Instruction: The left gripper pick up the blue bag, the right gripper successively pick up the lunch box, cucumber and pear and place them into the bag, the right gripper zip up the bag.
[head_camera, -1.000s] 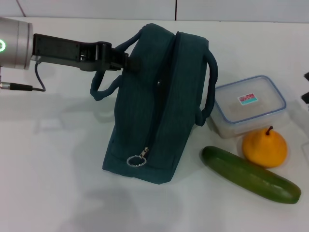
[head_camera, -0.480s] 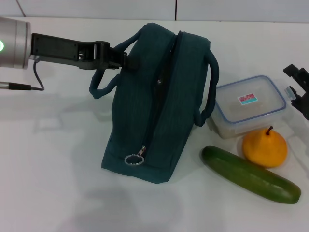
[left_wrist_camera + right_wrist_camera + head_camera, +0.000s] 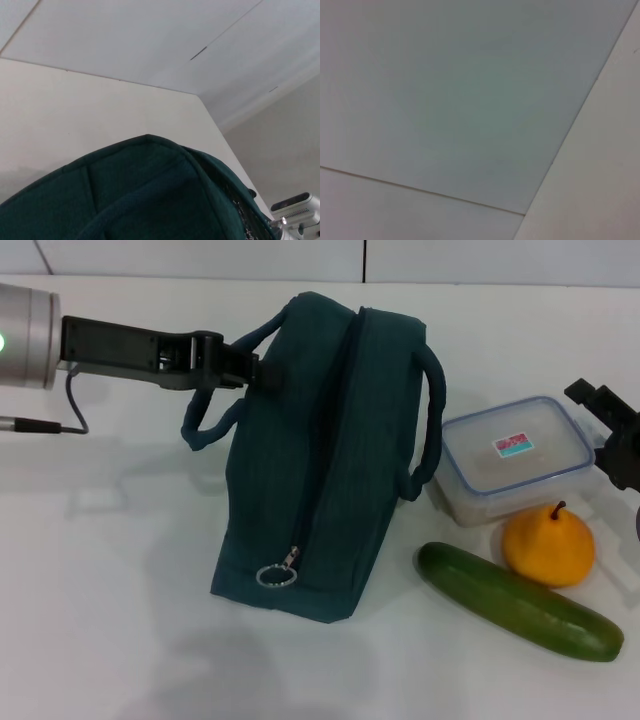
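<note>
The blue bag (image 3: 320,450) lies on the white table, its zipper run open and the ring pull (image 3: 270,576) at the near end. My left gripper (image 3: 250,368) reaches in from the left and is shut on the bag's upper left edge by the handle (image 3: 205,420). The left wrist view shows the bag (image 3: 150,200) close up. The lunch box (image 3: 515,458) sits to the bag's right, with the pear (image 3: 548,545) and the cucumber (image 3: 518,602) in front of it. My right gripper (image 3: 603,435) is open at the lunch box's right end, just above it.
The white table (image 3: 100,620) has open surface in front and to the left of the bag. A grey cable (image 3: 55,425) trails from the left arm. The right wrist view shows only pale wall panels.
My right gripper has come in from the right edge to the lunch box's right end. The left gripper still holds the bag's top.
</note>
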Robot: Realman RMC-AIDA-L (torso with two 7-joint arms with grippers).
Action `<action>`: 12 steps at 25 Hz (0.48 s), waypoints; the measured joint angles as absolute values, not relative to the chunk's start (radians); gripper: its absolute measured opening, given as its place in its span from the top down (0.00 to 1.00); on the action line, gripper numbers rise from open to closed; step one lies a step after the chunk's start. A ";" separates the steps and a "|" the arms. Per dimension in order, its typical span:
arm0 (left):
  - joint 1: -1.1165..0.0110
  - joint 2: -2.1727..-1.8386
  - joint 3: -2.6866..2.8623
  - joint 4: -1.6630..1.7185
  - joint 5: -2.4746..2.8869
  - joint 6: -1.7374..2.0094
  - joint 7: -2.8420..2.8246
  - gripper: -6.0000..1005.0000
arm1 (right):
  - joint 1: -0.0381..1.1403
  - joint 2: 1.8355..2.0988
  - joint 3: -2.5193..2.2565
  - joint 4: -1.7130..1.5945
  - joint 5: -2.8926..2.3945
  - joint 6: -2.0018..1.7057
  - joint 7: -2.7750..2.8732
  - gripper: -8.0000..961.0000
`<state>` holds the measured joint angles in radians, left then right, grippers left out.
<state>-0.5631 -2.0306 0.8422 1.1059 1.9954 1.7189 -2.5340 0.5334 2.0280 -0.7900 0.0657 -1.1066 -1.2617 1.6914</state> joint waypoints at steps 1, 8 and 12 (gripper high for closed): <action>-0.562 -2.031 0.842 1.106 1.995 1.719 -2.534 0.91 | 0.533 2.028 -0.790 0.066 -1.107 -1.260 1.691 0.22; -0.545 -2.031 0.842 1.106 1.994 1.720 -2.531 0.91 | 0.525 2.028 -0.786 0.063 -1.106 -1.256 1.692 0.24; -0.544 -2.032 0.842 1.106 1.993 1.721 -2.531 0.91 | 0.522 2.028 -0.789 0.065 -1.106 -1.256 1.692 0.24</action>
<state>-0.5443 -2.0322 0.8422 1.1065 1.9935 1.7213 -2.5310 0.5221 2.0279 -0.7888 0.0649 -1.1061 -1.2563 1.6920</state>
